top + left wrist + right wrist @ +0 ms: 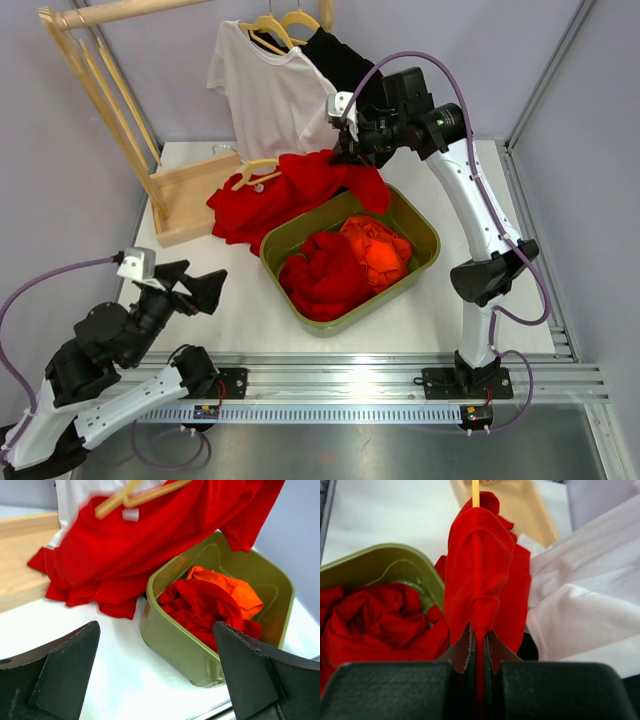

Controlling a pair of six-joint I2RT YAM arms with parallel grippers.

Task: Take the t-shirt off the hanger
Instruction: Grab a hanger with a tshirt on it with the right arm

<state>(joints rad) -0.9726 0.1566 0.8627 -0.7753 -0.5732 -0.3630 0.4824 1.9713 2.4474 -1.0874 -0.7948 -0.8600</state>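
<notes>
Right gripper (479, 630) clamps a fold of red t-shirt (480, 565) at the bin's (170, 640) twelve o'clock, seemingly to drag it off the hanger (255, 172); left gripper (203, 283) gapes idle at nine.

The top camera sits high up behind both arms; it looks down and forward over the whole table (250, 310) from far off, with the arm bases at the bottom of its picture; the left wrist camera rides well above the table; it looks forward through the wide gap of the left gripper (156, 630) at the green bin (170, 640) nearby and the red t-shirt (125, 545) behind it; the right wrist camera sits right up against the red t-shirt and looks along the cloth past the right gripper (479, 632); all three views share the green bin and the red t-shirt; the white shirt (580, 595) shows big in the right wrist view and small in the top one.
</notes>
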